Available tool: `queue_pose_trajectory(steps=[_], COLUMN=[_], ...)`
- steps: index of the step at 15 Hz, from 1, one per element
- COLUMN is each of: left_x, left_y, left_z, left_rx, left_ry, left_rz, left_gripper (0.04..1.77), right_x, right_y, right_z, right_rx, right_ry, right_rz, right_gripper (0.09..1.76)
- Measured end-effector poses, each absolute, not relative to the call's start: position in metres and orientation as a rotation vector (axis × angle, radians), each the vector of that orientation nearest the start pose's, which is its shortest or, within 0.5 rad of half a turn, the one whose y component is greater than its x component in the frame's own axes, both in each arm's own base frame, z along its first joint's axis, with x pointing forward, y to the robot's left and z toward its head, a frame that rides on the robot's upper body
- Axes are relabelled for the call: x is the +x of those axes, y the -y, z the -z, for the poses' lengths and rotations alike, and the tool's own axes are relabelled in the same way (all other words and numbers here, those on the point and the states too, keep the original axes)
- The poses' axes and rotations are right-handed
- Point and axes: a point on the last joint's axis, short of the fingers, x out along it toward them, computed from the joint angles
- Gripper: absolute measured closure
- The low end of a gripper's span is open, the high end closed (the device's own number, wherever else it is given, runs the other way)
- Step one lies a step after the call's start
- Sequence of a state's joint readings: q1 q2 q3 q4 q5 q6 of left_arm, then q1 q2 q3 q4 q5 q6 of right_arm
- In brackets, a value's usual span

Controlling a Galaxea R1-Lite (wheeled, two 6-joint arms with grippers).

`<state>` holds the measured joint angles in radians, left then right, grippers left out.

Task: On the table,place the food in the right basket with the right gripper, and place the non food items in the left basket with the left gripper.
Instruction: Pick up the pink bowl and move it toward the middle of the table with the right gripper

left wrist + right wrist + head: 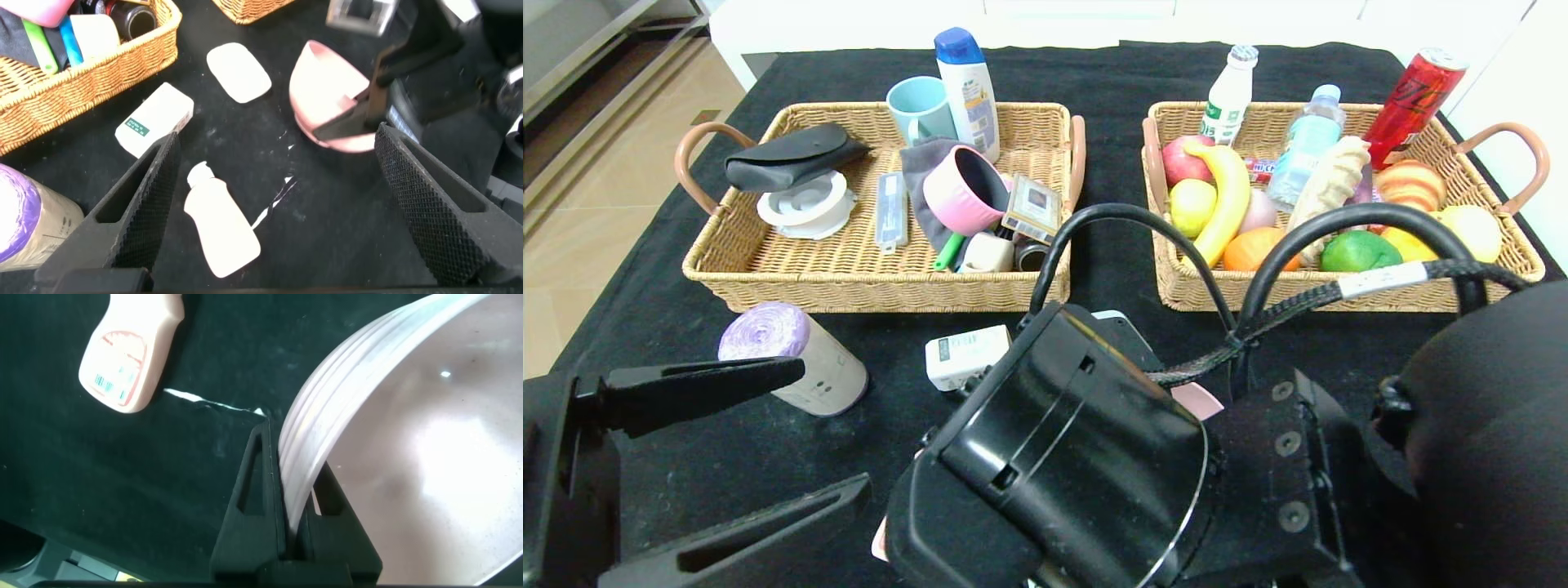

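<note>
My right gripper (296, 457) is shut on the rim of the big pink bowl (425, 416). In the left wrist view the bowl (327, 90) is tilted on the black table (727, 457) with that gripper (368, 106) on its edge. My left gripper (276, 139) is open and empty above the pink bottle (221, 229), which lies flat. The plain white bar (239, 72) and the white box with green print (968, 355) lie near the left basket (768, 278). The grey roll with the purple end (792, 355) lies by my left gripper (833, 426). An orange fruit (1254, 245) lies in the right basket (1339, 298).
The left basket holds a pink cup (960, 192), a teal mug, a bottle, a black case and other items. The right basket holds a banana (1225, 196), several fruits, bottles and a red can (1413, 94). My right arm (1078, 457) hides the table's near middle.
</note>
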<state>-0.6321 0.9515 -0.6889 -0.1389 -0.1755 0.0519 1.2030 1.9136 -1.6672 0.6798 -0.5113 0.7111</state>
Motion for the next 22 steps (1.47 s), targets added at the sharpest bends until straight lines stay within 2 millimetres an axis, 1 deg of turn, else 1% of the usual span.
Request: queue_pose_trajectory(steps=[5, 13, 14, 16, 18, 20, 22], left_x=[0.091, 0.092, 0.092, 0.092, 0.092, 0.093, 0.093], left_y=[0.071, 0.072, 0.072, 0.072, 0.072, 0.073, 0.073], left_z=[-0.259, -0.257, -0.257, -0.256, -0.256, -0.256, -0.256], left_rx=[0.079, 0.08, 0.08, 0.081, 0.081, 0.081, 0.081], left_ry=[-0.103, -0.108, -0.108, -0.11, -0.111, -0.112, -0.113], left_rz=[0.809, 0.81, 0.81, 0.812, 0.811, 0.812, 0.814], left_gripper=[0.09, 0.09, 0.09, 0.09, 0.09, 0.09, 0.09], right_x=[0.135, 0.136, 0.136, 0.136, 0.136, 0.136, 0.136], right_y=[-0.33, -0.333, -0.334, -0.334, -0.334, -0.334, -0.334], right_z=[-0.226, -0.221, -0.221, -0.22, -0.22, -0.219, -0.219], right_rx=[-0.063, -0.061, -0.061, -0.061, -0.062, -0.063, -0.064], right_ry=[-0.789, -0.795, -0.796, -0.798, -0.801, -0.802, -0.803], right_rz=[-0.381, -0.37, -0.37, -0.372, -0.373, -0.373, -0.373], right_gripper=[1.65, 1.65, 1.57, 1.25, 1.0, 0.81, 0.65])
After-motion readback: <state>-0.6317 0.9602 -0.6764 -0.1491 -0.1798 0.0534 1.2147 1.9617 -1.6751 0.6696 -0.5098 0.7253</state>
